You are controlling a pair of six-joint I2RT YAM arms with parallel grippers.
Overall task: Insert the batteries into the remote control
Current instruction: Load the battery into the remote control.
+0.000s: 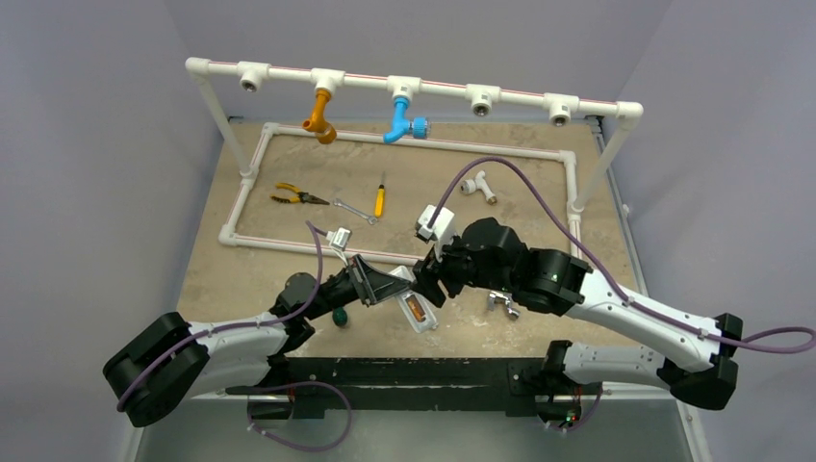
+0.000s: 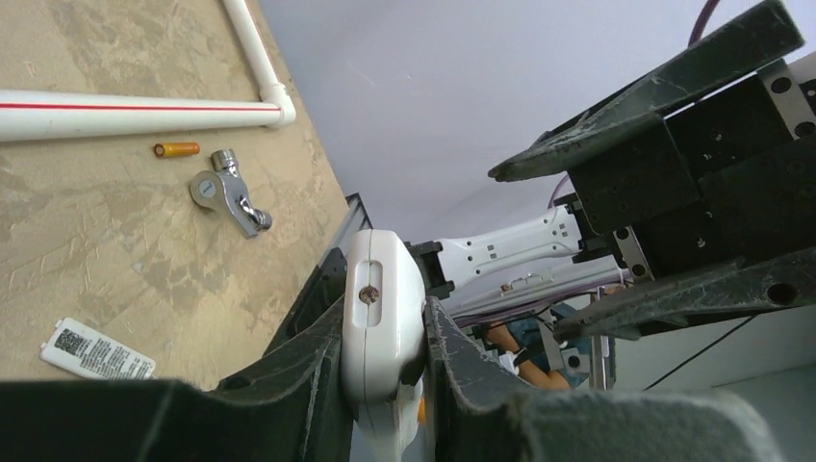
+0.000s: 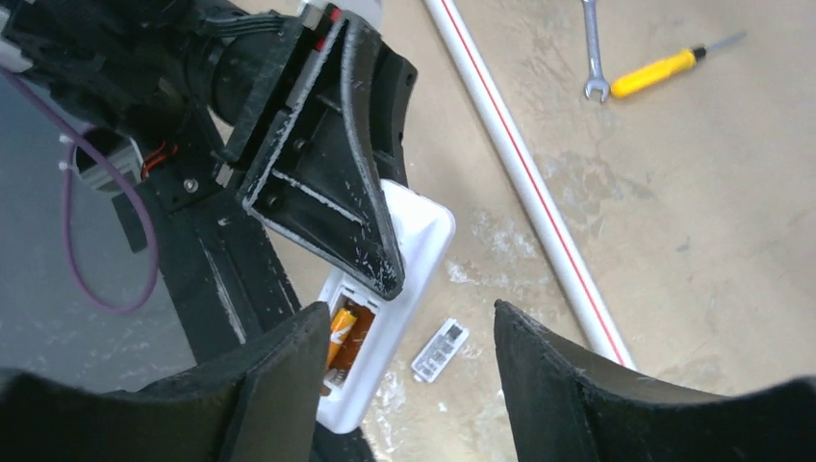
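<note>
**Remote point(image 3: 419, 241) half hidden, battery point(image 3: 339, 335) count unclear**

The left gripper point(image 2: 385, 356) covers the remote's middle, and its lower end runs off the left wrist view's edge. A right finger point(image 3: 279, 375) overlaps the battery bay, so one cell or two cannot be told. The wrench point(image 3: 590, 43) is cut off.

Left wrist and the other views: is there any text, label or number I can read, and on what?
Nothing can be read in any view.
Loose flat white piece: a label with a square code and lines of print, too small to read.
Battery in the remote: any print is too blurred to read.
</note>
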